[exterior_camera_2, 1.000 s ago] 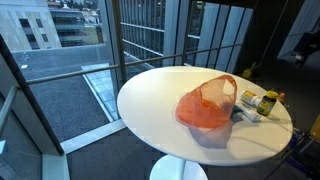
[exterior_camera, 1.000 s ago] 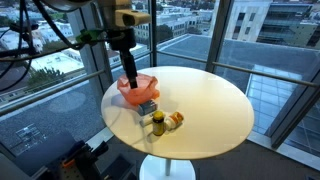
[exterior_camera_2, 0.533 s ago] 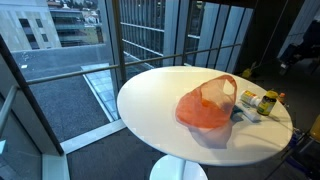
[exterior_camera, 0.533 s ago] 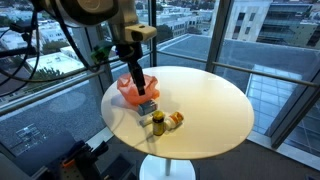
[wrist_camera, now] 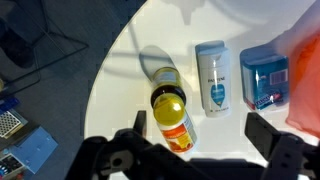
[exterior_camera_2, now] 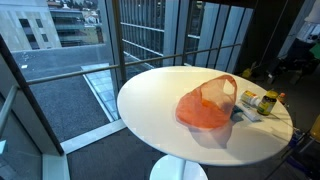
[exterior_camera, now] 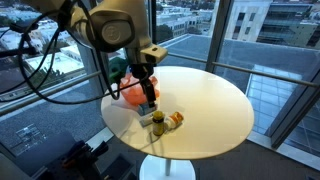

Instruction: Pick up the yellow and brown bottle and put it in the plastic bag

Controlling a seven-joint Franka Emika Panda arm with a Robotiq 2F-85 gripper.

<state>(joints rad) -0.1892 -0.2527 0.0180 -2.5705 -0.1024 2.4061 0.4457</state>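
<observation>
The brown bottle with a yellow cap (exterior_camera: 157,122) stands near the table's edge, also in an exterior view (exterior_camera_2: 268,102). In the wrist view it (wrist_camera: 168,99) sits just ahead of my gripper (wrist_camera: 200,135), left of centre between the fingers. My gripper (exterior_camera: 150,98) is open and empty, hovering above the bottle and beside the orange plastic bag (exterior_camera: 130,88). The bag (exterior_camera_2: 207,105) lies slumped on the table, and its edge shows at the right of the wrist view (wrist_camera: 305,70).
A small bottle with an orange label (wrist_camera: 180,130) lies against the brown bottle. A white tube (wrist_camera: 210,76) and a blue box (wrist_camera: 263,78) lie between the bottles and the bag. The round white table (exterior_camera: 215,105) stands by glass walls with a railing.
The arm has swung down and towards the table's edge, from over the bag to above the bottles. The objects have not moved.
</observation>
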